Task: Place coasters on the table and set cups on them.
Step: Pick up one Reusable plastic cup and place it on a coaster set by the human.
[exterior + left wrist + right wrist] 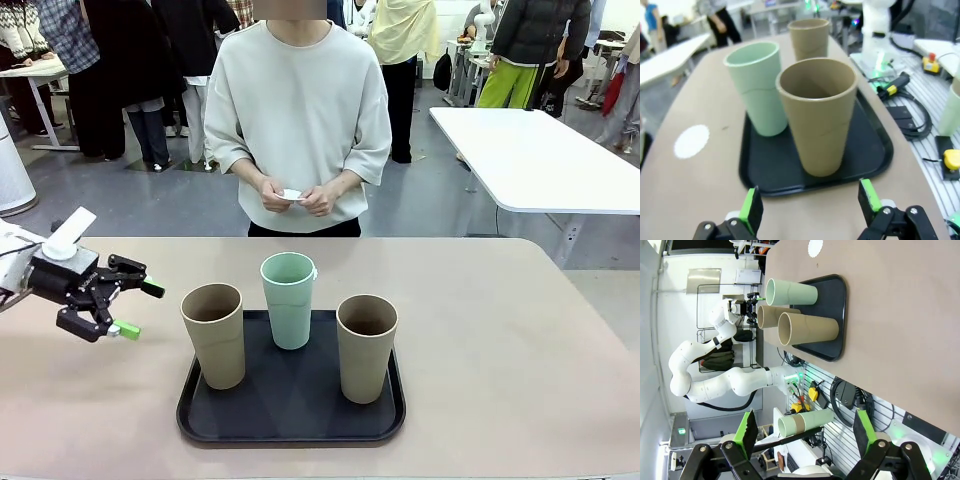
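Left gripper [140, 310] is seen wide open and empty above the table's left edge, aimed at the tray. Right gripper [805, 429] is also spread fully with nothing held, well apart from the tray.

The table [500, 340] is left bare along its right and left sides, so open room for setting down is judged ample there; the near edge is close behind the tray. The black tray [290, 425] is placed near the middle of the near edge, and its raised rim has to be cleared on any lift.

Three cups are stood upright on the tray:
- A brown cup [214, 335] at the left edge.
- A mint cup [289, 298] at the far edge.
- A second brown cup [367, 347] at the right edge.

They are judged light, stiff, matte and easily tipped. A grip across the upper body is advised, since the taper narrows downward. Gaps between the cups are tight.

One coaster [691, 141] is laid flat on the table beyond the tray's far edge. It is judged thin, hard to pinch. Small white pieces, probably coasters, are held in the person's hands [295, 197].
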`<state>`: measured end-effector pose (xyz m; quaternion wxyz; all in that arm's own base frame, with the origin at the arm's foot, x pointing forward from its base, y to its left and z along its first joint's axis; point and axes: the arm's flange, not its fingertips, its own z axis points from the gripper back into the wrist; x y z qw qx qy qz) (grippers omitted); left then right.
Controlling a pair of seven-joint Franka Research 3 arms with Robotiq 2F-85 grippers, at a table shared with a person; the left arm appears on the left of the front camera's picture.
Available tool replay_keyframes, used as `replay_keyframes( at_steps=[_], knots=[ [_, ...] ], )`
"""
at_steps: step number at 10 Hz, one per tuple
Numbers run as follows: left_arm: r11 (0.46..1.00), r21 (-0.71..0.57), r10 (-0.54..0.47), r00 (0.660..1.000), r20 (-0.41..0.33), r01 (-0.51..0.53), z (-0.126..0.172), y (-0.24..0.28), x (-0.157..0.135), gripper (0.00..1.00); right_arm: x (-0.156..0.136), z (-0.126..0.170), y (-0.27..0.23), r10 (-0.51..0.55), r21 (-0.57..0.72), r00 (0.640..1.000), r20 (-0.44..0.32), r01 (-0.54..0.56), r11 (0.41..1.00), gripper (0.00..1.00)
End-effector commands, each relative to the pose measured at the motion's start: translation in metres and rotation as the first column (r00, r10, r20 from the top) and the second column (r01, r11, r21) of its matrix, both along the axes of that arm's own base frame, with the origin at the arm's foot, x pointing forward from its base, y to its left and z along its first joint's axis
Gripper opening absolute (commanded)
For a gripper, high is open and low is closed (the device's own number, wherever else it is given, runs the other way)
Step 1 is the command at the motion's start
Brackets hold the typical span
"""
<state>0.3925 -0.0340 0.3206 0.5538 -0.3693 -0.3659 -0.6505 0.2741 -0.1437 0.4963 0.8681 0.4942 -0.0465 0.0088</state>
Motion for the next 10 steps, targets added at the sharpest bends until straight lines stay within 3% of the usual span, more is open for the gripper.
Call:
replay_keyframes(
  at_steps=[1,5,10],
  knots=[
    [0.997,-0.065,-0.041,0.998,0.043,0.044,-0.019,0.003,-0.008,1.0,0.0,-0.001,-0.001,-0.001,0.009,1.0,-0.001,0.001,1.0,1.0],
    [0.968,-0.241,0.09,0.994,0.059,-0.074,-0.046,-0.013,-0.002,1.0,0.0,-0.001,-0.001,-0.001,0.009,1.0,-0.001,0.001,1.0,1.0],
    [0.97,-0.238,0.055,0.998,0.025,-0.047,-0.063,-0.029,-0.004,1.0,0.0,-0.001,-0.001,-0.001,0.009,1.0,-0.001,0.001,1.0,1.0]
  ],
)
